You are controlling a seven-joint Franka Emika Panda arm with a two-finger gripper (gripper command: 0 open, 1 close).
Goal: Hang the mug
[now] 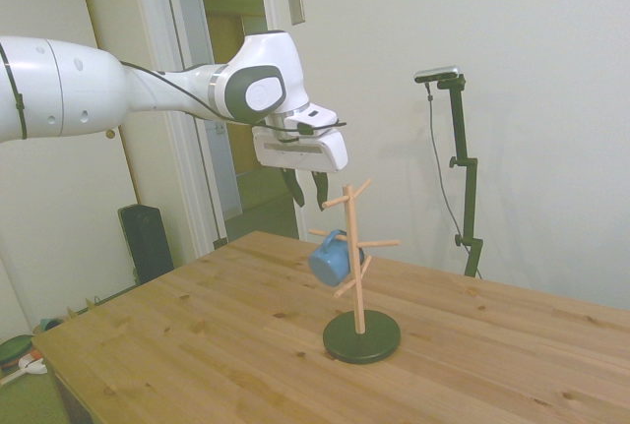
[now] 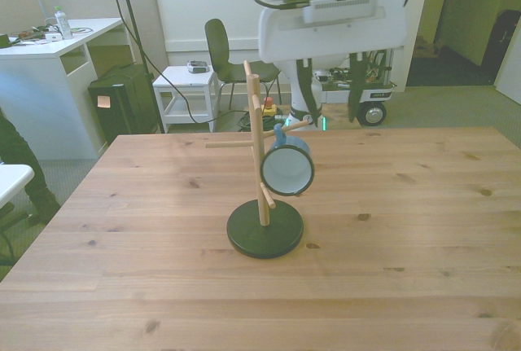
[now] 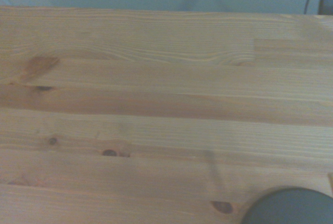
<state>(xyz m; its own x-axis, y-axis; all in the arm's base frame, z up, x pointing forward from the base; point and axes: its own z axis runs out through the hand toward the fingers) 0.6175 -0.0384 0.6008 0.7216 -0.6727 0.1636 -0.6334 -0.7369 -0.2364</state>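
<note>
The small blue mug (image 1: 330,259) (image 2: 286,168) hangs by its handle on a lower peg of the wooden peg tree (image 1: 357,267) (image 2: 255,123), its dark-rimmed mouth turned toward the front camera. The tree stands on a dark round base (image 1: 361,335) (image 2: 264,230) (image 3: 289,206) near the middle of the wooden table (image 1: 197,345) (image 2: 407,229) (image 3: 156,104). My gripper (image 1: 306,191) (image 2: 330,98) hovers above and behind the mug, level with the tree's top. It is open, holds nothing and touches neither the mug nor the pegs.
Behind the table in the front view are a dark chair (image 2: 218,50), a small white cart (image 2: 186,90), a white desk (image 2: 49,50) and a person's leg (image 2: 20,164) at the left edge. A black speaker (image 1: 146,239) stands by the doorway in the side view.
</note>
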